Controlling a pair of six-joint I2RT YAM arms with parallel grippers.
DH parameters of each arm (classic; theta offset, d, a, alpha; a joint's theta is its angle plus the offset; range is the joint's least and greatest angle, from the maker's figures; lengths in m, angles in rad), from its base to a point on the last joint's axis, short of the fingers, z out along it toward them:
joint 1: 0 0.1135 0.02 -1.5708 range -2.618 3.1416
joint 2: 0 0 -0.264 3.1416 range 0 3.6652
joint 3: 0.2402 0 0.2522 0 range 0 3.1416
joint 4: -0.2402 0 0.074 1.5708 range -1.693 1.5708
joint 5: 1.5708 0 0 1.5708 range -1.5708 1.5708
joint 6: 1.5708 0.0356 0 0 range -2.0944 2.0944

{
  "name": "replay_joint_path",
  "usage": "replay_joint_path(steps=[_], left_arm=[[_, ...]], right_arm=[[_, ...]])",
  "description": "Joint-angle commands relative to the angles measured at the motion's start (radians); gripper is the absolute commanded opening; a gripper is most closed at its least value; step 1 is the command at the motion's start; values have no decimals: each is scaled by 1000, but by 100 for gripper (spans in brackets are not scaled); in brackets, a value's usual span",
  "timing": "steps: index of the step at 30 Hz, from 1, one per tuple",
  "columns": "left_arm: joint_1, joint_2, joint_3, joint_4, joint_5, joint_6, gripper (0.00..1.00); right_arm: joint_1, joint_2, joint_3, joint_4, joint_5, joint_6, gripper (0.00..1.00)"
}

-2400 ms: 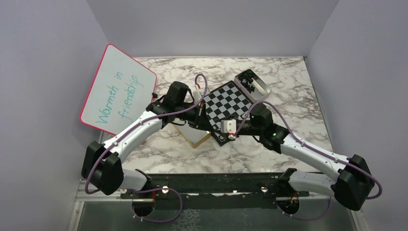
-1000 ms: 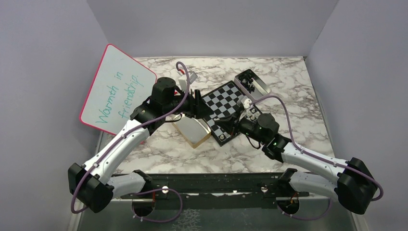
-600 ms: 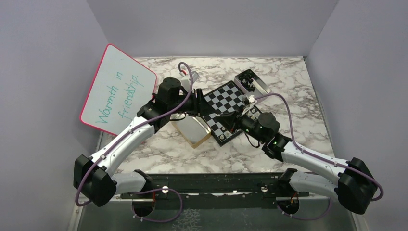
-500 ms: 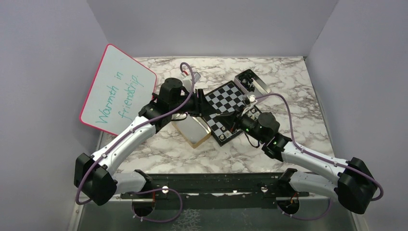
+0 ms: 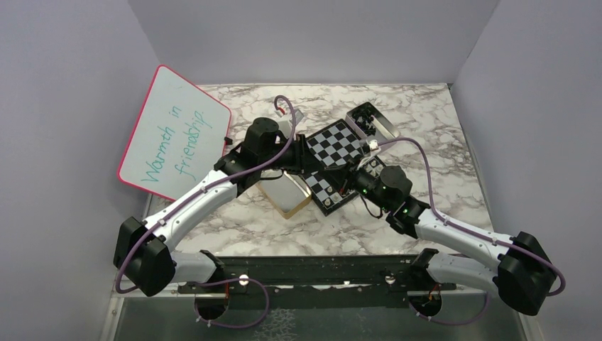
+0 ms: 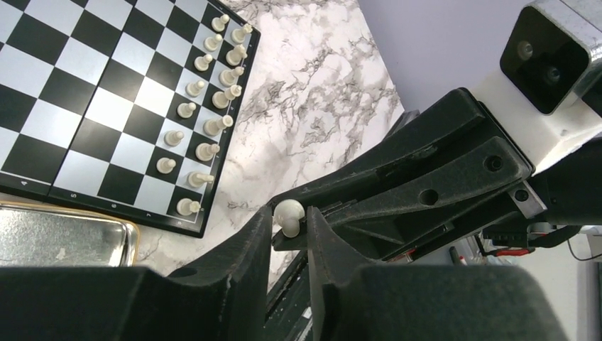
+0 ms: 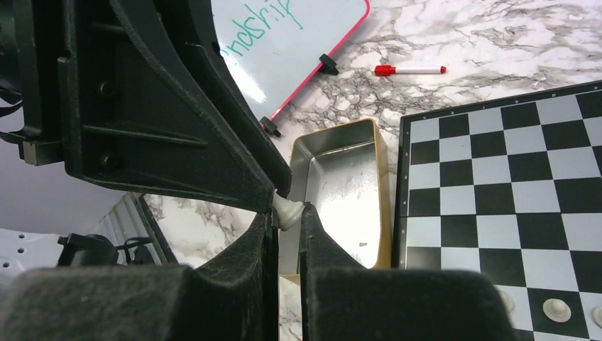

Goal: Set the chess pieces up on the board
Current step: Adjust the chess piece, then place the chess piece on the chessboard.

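Note:
The chequered board (image 5: 334, 145) lies mid-table and shows in the left wrist view (image 6: 85, 92) and the right wrist view (image 7: 511, 185). Two rows of white chess pieces (image 6: 206, 121) stand along its near edge. My left gripper (image 5: 316, 167) and right gripper (image 5: 325, 172) meet tip to tip over the board. One white chess piece (image 6: 289, 215) sits between both pairs of fingers. Its round head is between the left gripper's (image 6: 289, 227) fingers. Its base (image 7: 287, 211) is between the right gripper's (image 7: 287, 220) fingers. The right gripper is closed on it; the left is still closing.
A silver tin with a gold rim (image 5: 284, 195) sits left of the board, nearly bare inside (image 7: 341, 177). A second tin (image 5: 373, 122) with black pieces sits at the board's far corner. The pink-framed whiteboard (image 5: 174, 135) leans at left. A red marker (image 7: 410, 69) lies behind.
My left gripper rose and shifted a little over the board. The right gripper turned toward it and has held still in the last half second.

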Motion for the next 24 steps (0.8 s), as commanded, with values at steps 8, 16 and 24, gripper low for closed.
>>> replay_joint_path(steps=[8,16,24], left_arm=[[-21,-3,-1,12,-66,33,0],[-31,29,73,-128,-187,157,0],[-60,109,135,-222,-321,235,1]], right_arm=[[8,-35,-1,-25,53,19,12],[8,-156,-62,-150,25,-29,53],[8,-388,-70,-398,25,-93,100]])
